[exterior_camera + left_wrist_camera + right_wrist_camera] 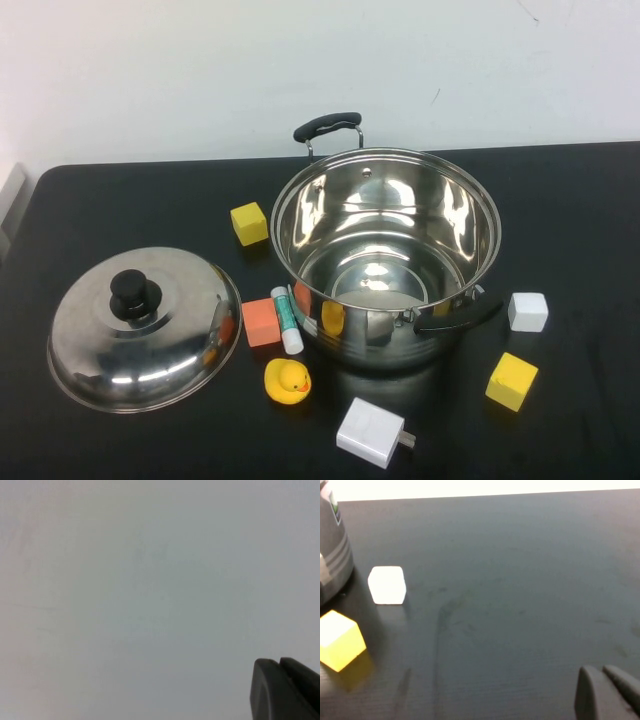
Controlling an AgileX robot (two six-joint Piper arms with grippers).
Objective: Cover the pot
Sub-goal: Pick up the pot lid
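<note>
Pot [385,258] uncovered, bench [580,200] centre toward far edge; lid [145,328] upright on bench toward left edge. Left gripper [285,690] faces blank wall, right gripper [607,692] over bench; jaws closed on both.

**A staged lab tabletop, not a kitchen**

A bare black table [560,200] fills the lower frame against a plain white wall [200,70] across the top. Cookware sits among test props: an uncovered steel pot [385,255] at centre, foam-like blocks [249,223], and a rubber duck [288,381] at bottom centre.
</note>
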